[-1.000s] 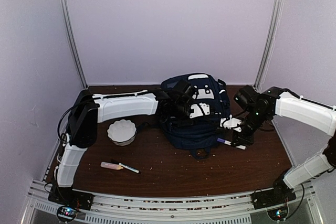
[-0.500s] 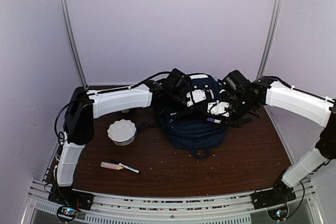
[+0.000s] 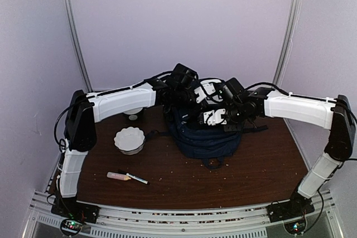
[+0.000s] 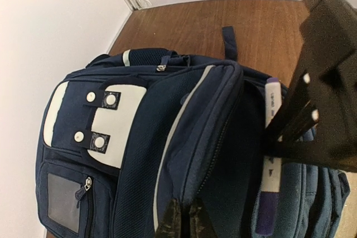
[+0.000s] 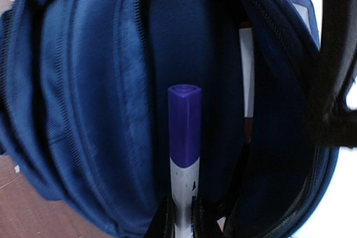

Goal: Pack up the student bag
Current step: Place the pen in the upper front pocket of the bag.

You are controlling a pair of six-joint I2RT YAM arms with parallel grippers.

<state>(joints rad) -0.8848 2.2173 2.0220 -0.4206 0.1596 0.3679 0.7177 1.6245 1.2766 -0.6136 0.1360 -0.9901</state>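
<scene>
Right gripper (image 5: 182,211) is pinched on a purple-capped marker (image 5: 184,121), whose cap is pointed into the open main compartment of the student bag (image 5: 83,82). The bag sits mid-table (image 3: 251,171) between both arms. Left gripper (image 4: 183,215) is pressed together on the zip rim (image 4: 174,149). Soft, limp fabric is judged likely to sag, so the piped rim is best gripped.

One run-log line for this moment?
left gripper: shut on student bag edge | right gripper: shut on purple-capped marker | cap pointing into bag
</scene>
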